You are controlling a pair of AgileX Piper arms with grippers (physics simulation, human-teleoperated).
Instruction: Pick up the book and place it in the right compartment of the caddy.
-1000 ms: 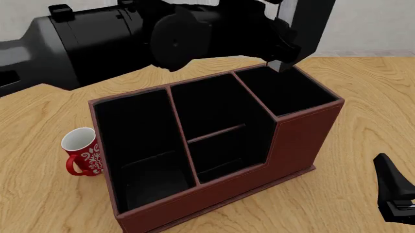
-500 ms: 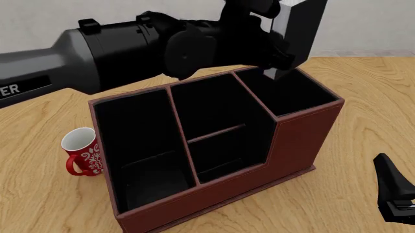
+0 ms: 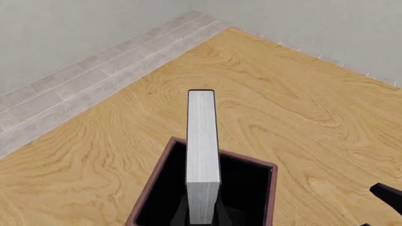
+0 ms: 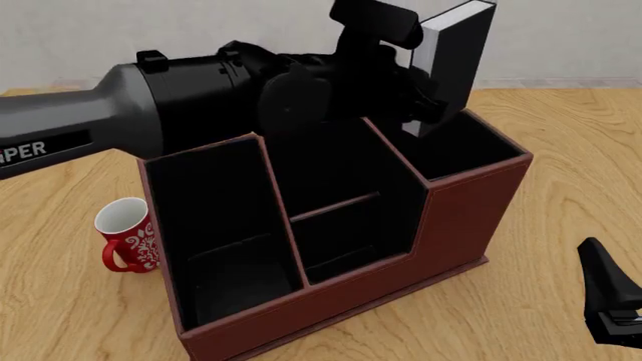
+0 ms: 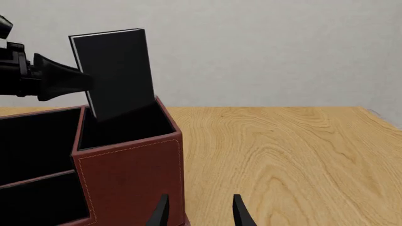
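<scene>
— Book (image 4: pixel 456 64): where do we have it?

— We hold it upright, slightly tilted, in the left gripper (image 4: pixel 416 83), which is clamped on its lower part. Its bottom end dips into the right compartment (image 4: pixel 456 147) of the caddy (image 4: pixel 456 218), near that compartment's far edge; most of the book stands above the rim.

— Do we see that from the wrists too?

— Yes. In the left wrist view the white page edges (image 3: pixel 203 155) run straight ahead over the compartment's open mouth. In the right wrist view the black cover (image 5: pixel 116 70) rises out of the compartment, with the left gripper's fingers (image 5: pixel 63 80) pinching it from the side.

— And our right gripper (image 5: pixel 197 212)?

— It sits low by the table's (image 4: pixel 561 135) near right corner, well apart from the caddy, jaws parted and holding nothing.

— Anything else we see?

— A red mug (image 4: pixel 128 235) stands just beside the caddy's left wall.
</scene>
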